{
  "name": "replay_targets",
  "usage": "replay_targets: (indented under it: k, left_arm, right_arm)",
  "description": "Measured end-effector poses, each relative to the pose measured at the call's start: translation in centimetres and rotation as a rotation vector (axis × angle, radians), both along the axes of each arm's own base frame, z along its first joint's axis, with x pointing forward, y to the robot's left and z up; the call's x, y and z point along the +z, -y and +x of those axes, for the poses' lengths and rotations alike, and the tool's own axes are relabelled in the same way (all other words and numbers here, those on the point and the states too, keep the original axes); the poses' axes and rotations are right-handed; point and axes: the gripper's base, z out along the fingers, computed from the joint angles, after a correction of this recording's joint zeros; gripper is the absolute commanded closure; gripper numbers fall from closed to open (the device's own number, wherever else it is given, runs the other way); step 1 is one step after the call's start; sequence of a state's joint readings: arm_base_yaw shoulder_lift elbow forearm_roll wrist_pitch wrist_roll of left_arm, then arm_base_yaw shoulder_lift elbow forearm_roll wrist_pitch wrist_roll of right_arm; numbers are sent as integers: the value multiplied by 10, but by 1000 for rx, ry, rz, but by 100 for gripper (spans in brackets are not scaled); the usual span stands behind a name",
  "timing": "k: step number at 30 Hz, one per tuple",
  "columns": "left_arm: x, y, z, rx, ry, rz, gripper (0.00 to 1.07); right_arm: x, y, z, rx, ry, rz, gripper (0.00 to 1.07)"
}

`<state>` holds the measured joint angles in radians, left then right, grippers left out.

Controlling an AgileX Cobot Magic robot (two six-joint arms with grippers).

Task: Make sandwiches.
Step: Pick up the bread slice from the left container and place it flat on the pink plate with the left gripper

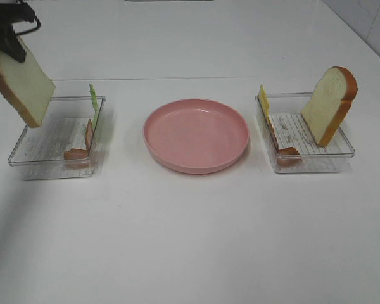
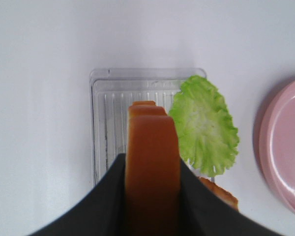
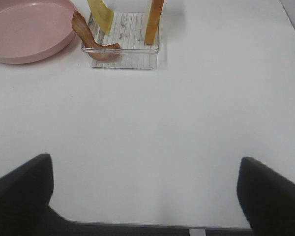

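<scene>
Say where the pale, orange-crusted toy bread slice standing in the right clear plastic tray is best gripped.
Probably pinch the pale, orange-crusted bread slice by its rounded top, coming down from above, jaws across its flat faces. It stands on edge, leaning, its top rising above the clear plastic tray.

worktop (image 1: pixel 190 240): plain white, matte, fills nearly the whole high view. a thin seam (image 1: pixel 253 78) runs across it from side to side toward the far end. beyond its far right corner there is a pale tiled surface (image 1: pixel 375 18) with grey joints; wall or floor, cannot tell. light is even and soft, shadows faint and blurred.
</scene>
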<state>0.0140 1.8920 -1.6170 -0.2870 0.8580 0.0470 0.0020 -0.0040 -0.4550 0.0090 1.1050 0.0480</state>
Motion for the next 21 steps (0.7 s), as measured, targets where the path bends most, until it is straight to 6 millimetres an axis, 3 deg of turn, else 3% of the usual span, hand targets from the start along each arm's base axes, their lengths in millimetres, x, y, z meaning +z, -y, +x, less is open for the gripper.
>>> replay_targets:
  k: [2,3,5,10,15,16,18,19,20,21]
  left_arm:
    - [27,0,-11,2,66,0,103]
    - [27,0,-11,2,66,0,103]
    - [51,0,-20,10,145,-1,103]
    - [78,6,-26,30,271,-53,103]
    - [83,24,-25,16,315,-124,103]
    - [83,39,-25,-11,323,-150,103]
    - [83,47,-25,-26,329,-165,103]
    - [82,64,-24,-54,336,-193,103]
    - [82,64,-24,-54,336,-193,103]
    - [78,81,-23,-81,331,-227,103]
  right_arm:
    - [0,0,0,0,0,0,9]
    - [0,0,0,0,0,0,9]
    - [0,0,0,0,0,0,9]
    - [0,0,0,0,0,0,9]
    - [0,0,0,0,0,0,9]
    - [0,0,0,0,0,0,9]
    - [0,0,0,0,0,0,9]
    - [0,0,0,0,0,0,9]
    - [0,0,0,0,0,0,9]
    - [0,0,0,0,0,0,9]
